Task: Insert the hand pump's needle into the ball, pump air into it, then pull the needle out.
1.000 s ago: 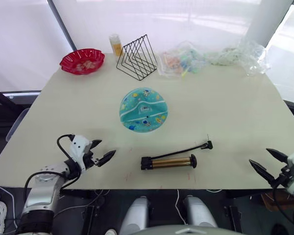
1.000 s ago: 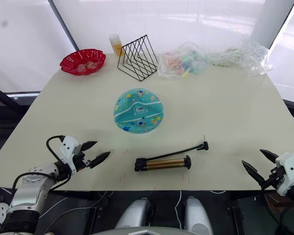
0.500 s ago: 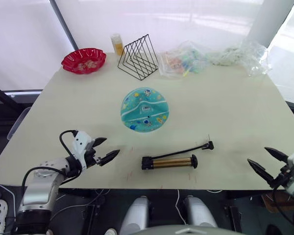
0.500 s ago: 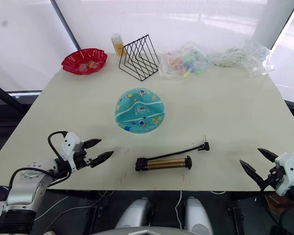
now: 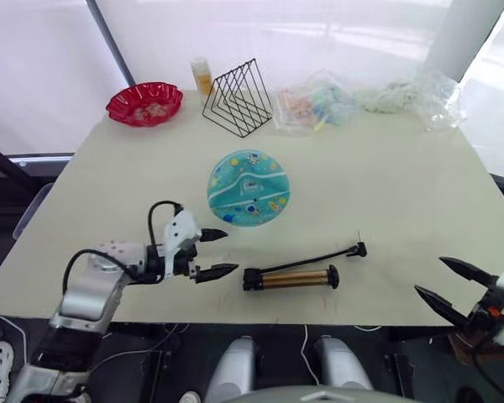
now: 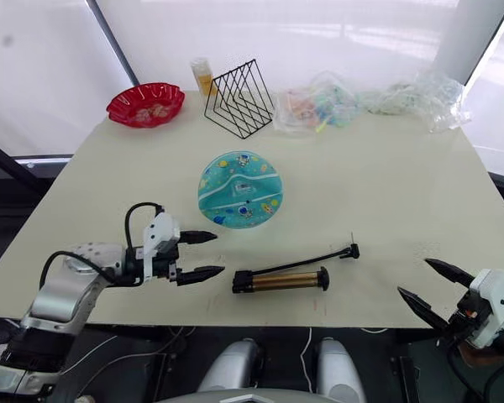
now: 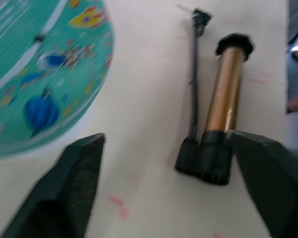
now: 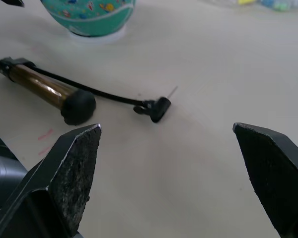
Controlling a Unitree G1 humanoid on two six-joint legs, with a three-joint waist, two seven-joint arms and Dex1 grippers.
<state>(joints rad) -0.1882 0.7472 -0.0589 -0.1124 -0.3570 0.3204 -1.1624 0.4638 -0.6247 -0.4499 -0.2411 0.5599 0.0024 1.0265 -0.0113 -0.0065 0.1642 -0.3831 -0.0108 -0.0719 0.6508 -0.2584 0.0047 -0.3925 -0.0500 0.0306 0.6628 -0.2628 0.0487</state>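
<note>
Left tool [image 5: 210, 253] — fingers spread, empty — sits near the table's [image 5: 403, 185] front edge, just beside the hand pump's [image 5: 291, 277] hose-joint end, apparently lined up to grasp it. Needle [image 5: 357, 238] lies free; ball [image 5: 248, 188] mid-table. Right tool [image 6: 435, 289] — released — waits off the front right corner.

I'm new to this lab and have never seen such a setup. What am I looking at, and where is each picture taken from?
It is a two-armed humanoid robot at a pale table. Two pictures look down from cameras in its head; the other two sit on its wrists, looking along each claw's black fingers. The left claw is open, just beside the gold-bronze hand pump with black caps, touching nothing. The right claw is open too, at the table's near corner. The pump's thin hose ends in a short metal needle. Behind the pump lies the teal rubber ball with cartoon prints, looking flattened. Further back: a red scalloped dish, a black wire rack, and clear plastic bags.
</note>
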